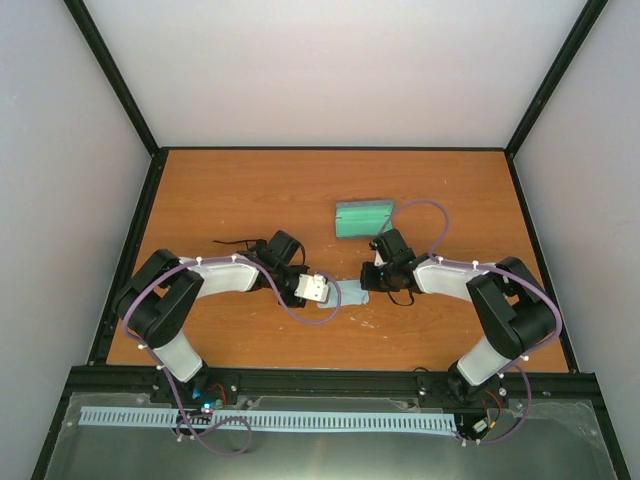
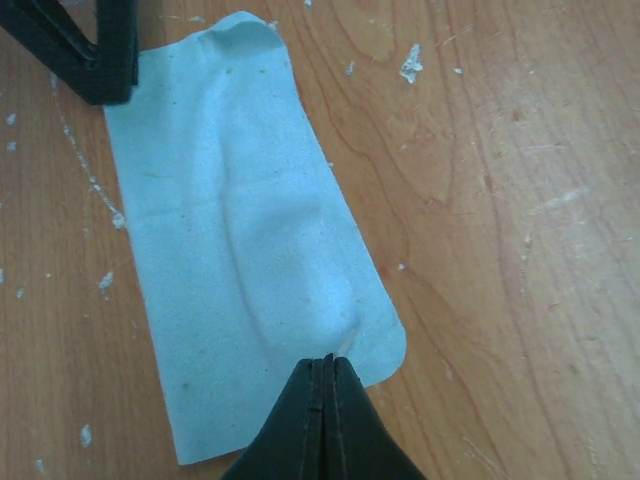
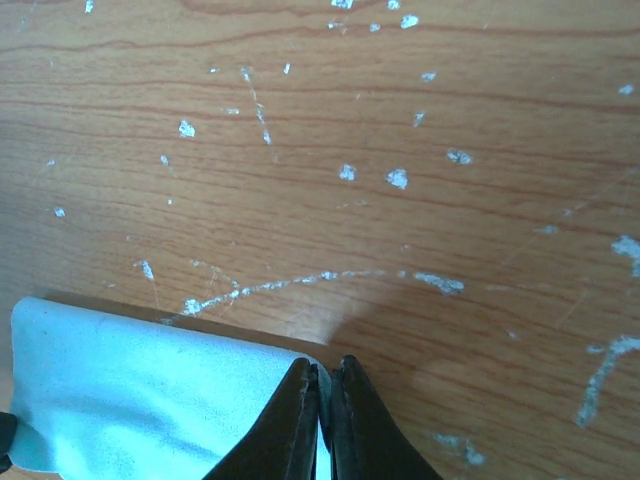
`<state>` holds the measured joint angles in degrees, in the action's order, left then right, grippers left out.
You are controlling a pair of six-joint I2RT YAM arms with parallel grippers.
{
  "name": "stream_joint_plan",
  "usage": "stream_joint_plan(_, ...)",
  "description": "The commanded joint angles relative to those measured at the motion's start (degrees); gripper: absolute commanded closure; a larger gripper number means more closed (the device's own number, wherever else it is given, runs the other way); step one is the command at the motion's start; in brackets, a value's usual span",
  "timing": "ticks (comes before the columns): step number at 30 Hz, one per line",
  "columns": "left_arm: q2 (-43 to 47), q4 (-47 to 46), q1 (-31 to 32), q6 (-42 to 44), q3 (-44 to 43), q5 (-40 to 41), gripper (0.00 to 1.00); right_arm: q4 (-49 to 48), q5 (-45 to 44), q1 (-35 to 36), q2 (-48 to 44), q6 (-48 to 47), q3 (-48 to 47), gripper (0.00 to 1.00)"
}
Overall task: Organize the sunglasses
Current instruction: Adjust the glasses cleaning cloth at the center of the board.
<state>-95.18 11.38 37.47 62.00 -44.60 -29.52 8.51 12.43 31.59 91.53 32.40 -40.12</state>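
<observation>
Pale blue cloth flat on wood-grain counter, held at opposite ends by both arms. At near corner, left gripper: fingers pressed together, pinching fabric, with a raised crease running back from the pinch. At far end, right gripper: fingers likewise closed on the cloth's edge, a sliver of fabric visible between them, that end lifted slightly off the wood with shadow beneath. Seen from above as two wrists meeting at mid-counter, cloth stretched between. Behind right wrist, near but apart: open case, green lining upward, apparently unoccupied. Tentative position of sunglasses: thin black shape just behind left forearm, well apart from case; too small to confirm, and absent from both wrist views.

Step in hand, as judged: handling of the cloth, by smoothing or folding, rather than stowing of the sunglasses. Task probably at an early-to-middle stage, with case open and nothing in it.

Next move, as judged: release of the cloth's near corner by the left gripper. Thereafter: release by the right gripper, then a reach to the sunglasses, needing a careful grasp on the frame, not on the thin arms.
</observation>
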Motion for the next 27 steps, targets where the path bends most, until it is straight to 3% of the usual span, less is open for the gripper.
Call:
stream_joint_plan(1, 0.79, 1.88, 0.89, -1.09, 1.19, -1.95, 0.98, 5.99, -1.01, 0.49, 3.76, -0.46, 2.05, 0.92)
stream_joint_plan(9, 0.78, 1.54, 1.46, -1.59, 3.61, -0.98, 0.95, 5.97, -0.57, 0.49, 4.53, -0.84, 1.42, 0.92)
stream_joint_plan(11, 0.96, 1.26, 1.46, -2.06, 3.48, -0.77, 0.86, 6.27, -0.75, 0.49, 4.62, -0.93, 1.27, 0.92)
stream_joint_plan(13, 1.79, 0.57, 1.45, -3.09, 3.57, -0.46, 0.71, 6.34, -0.86, 0.48, 4.59, -0.99, 1.18, 0.92)
stream_joint_plan(16, 3.84, -1.66, 1.30, -5.56, 4.06, -0.11, 0.59, 6.50, -0.94, 0.48, 4.41, -0.97, 1.27, 0.91)
stream_joint_plan(19, 5.04, -4.18, -0.61, -11.75, 2.17, -2.42, 0.58, 6.84, -1.66, 0.49, 3.02, -1.01, 1.44, 0.84)
stream_joint_plan(23, 4.41, -3.67, -7.72, -21.59, -3.65, -10.43, 0.57, 8.39, -3.69, 0.49, 0.04, -1.56, 1.16, 0.74)
stream_joint_plan(27, 2.81, -4.96, -10.66, -27.66, -7.44, -8.86, 0.59, 10.18, -5.18, 0.49, -1.28, -3.00, 0.15, 0.71)
